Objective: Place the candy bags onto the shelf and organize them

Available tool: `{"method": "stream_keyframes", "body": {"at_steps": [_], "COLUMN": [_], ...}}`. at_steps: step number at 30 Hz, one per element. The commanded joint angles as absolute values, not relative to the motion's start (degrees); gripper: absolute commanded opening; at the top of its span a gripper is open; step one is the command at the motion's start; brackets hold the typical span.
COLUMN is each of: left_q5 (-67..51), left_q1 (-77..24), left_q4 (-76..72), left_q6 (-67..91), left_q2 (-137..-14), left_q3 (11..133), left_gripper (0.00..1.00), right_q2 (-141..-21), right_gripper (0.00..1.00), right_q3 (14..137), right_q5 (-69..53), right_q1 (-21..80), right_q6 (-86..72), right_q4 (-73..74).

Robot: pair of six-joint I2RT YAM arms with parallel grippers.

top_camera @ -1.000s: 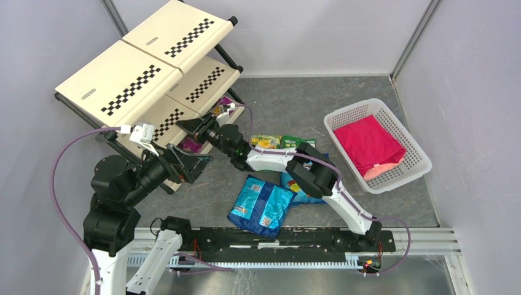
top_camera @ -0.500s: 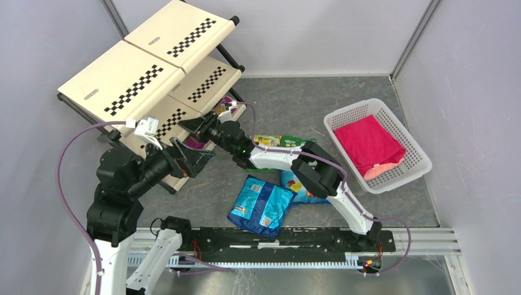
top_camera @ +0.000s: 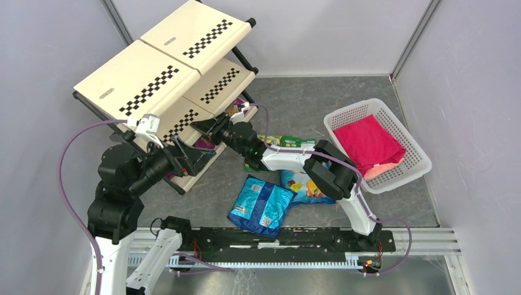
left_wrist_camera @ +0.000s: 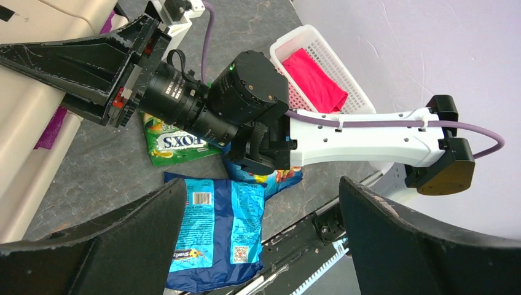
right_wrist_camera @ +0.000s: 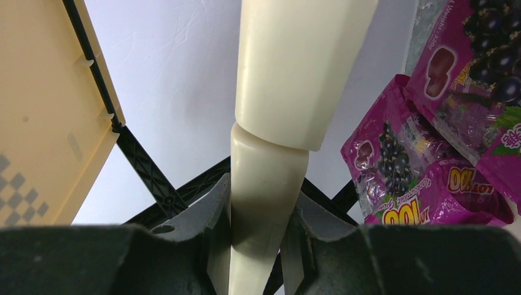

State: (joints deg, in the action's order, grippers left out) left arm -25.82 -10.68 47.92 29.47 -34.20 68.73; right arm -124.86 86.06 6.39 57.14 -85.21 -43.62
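The shelf (top_camera: 160, 67) stands at the far left, slanted, with cream checkered panels. My right gripper (top_camera: 206, 129) is shut on the edge of a lower cream panel (right_wrist_camera: 270, 184). Magenta grape bags (right_wrist_camera: 418, 178) lie on the lower tier beside it (top_camera: 236, 106). My left gripper (top_camera: 196, 153) is open and empty at the shelf's near lower edge; its jaws stand wide apart (left_wrist_camera: 258, 246). A blue candy bag (top_camera: 261, 206) lies on the floor, also in the left wrist view (left_wrist_camera: 215, 233). A blue fruit bag (top_camera: 304, 187) and a green bag (top_camera: 276, 142) lie under the right arm.
A white lattice basket (top_camera: 418, 169) with a folded pink-red cloth (top_camera: 368, 144) sits at the right. The black rail (top_camera: 289, 236) holding the arm bases runs along the near edge. Grey walls close in on the left, back and right.
The shelf has shifted to the right, with my right gripper holding it. My left arm has barely moved.
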Motion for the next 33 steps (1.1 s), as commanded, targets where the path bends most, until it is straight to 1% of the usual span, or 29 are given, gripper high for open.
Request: {"method": "stream_keyframes", "body": {"at_steps": [1, 2, 3, 5, 8, 9, 11, 14, 18, 22, 26, 29, 33], "left_q5": [-26.62, -26.59, -26.63, -26.69, -27.36, -27.74, -28.75, -30.32, -32.96, -34.77, -35.08, -35.49, -35.65], "left_q1": [-10.46, -10.46, -10.46, -10.46, -10.46, -10.46, -10.46, -10.45, -10.46, -10.46, -10.46, -10.46, -10.46], "left_q4": [46.45, 46.49, 46.47, 46.49, 46.49, 46.45, 46.49, 46.66, 46.27, 45.45, 42.52, 40.15, 37.82], "left_q6": [30.22, 30.16, 30.15, 30.15, 29.83, 29.66, 29.18, 28.45, 28.16, 28.68, 28.83, 28.21, 26.71], "left_q2": [-34.71, -34.72, -34.67, -34.63, -34.63, -34.71, -34.71, -34.39, -34.70, -34.35, -31.94, -31.37, -31.45], "left_q3": [69.52, 69.52, 69.52, 69.29, 69.00, 68.99, 68.99, 68.88, 68.15, 66.60, 62.61, 59.24, 54.98], "left_gripper": [0.99, 0.99, 1.00, 1.00, 1.00, 1.00, 1.00, 1.00, 1.00, 1.00, 1.00, 1.00, 1.00], "right_q2": [-120.09, -120.56, -121.11, -121.47, -119.92, -118.72, -115.93, -110.02, -102.82, -94.67, -86.12, -77.65, -67.10], "right_gripper": [0.00, 0.01, 0.05, 0.21, 0.52, 0.60, 0.71, 0.81, 0.89, 0.90, 0.93, 0.95, 0.98], "right_q3": [86.68, 87.12, 87.33, 86.91, 84.11, 82.72, 79.18, 72.45, 64.67, 56.93, 50.52, 42.42, 33.57], "right_q5": [12.16, 11.84, 11.44, 10.30, 8.29, 7.23, 5.10, 1.23, -6.17, -13.92, -14.72, -13.39, -12.63], "right_q1": [55.13, 55.17, 55.10, 55.12, 54.95, 54.76, 54.07, 52.47, 49.91, 48.19, 48.18, 48.18, 48.17], "right_q6": [-79.19, -79.15, -79.16, -78.83, -77.17, -76.05, -73.64, -68.16, -56.35, -40.24, -24.77, -19.35, -17.23], "right_q4": [-50.47, -50.52, -50.74, -52.03, -52.95, -52.63, -52.13, -50.23, -43.49, -31.12, -12.20, -6.70, -2.15]}}
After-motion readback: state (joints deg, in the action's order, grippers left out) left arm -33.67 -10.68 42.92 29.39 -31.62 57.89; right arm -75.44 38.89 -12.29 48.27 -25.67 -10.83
